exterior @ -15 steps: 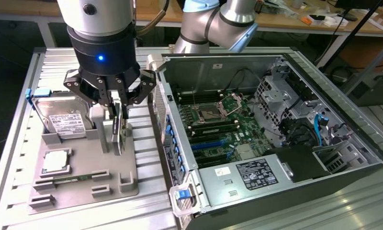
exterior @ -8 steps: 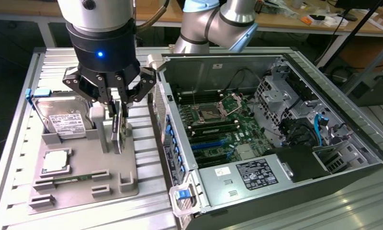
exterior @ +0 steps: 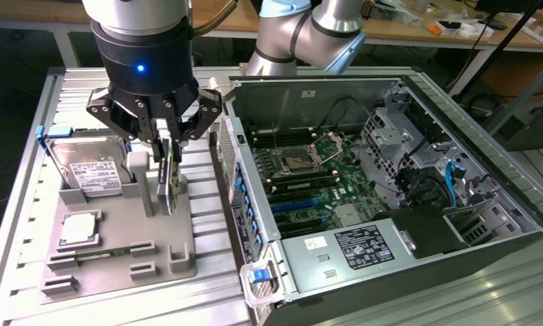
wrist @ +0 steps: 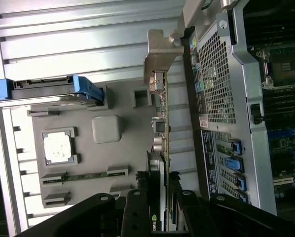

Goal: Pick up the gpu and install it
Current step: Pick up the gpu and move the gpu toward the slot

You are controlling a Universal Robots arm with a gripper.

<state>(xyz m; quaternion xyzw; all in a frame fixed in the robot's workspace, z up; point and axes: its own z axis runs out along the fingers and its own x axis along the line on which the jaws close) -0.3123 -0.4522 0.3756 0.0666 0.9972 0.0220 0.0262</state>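
The gpu (exterior: 169, 187) stands on edge in the grey holder tray (exterior: 117, 272), a slim card with a green board and a black face. In the wrist view the gpu (wrist: 161, 128) runs edge-on, its silver bracket toward the ribbed table. My gripper (exterior: 167, 146) comes down on it from above, one finger against each flat side of the card's upper part. Seen from the wrist, my gripper (wrist: 159, 197) has a black finger pressed on either side of the card. Whether the card has left its slot I cannot tell.
On the tray (wrist: 123, 148) lie a silver hard drive (exterior: 90, 170) with blue rails, a square processor (exterior: 79, 229) and a narrow memory stick (exterior: 100, 255). The open computer case (exterior: 389, 170) lies at the exterior view's right, its motherboard (exterior: 317, 176) exposed, its rear wall (wrist: 226, 98) close beside the card.
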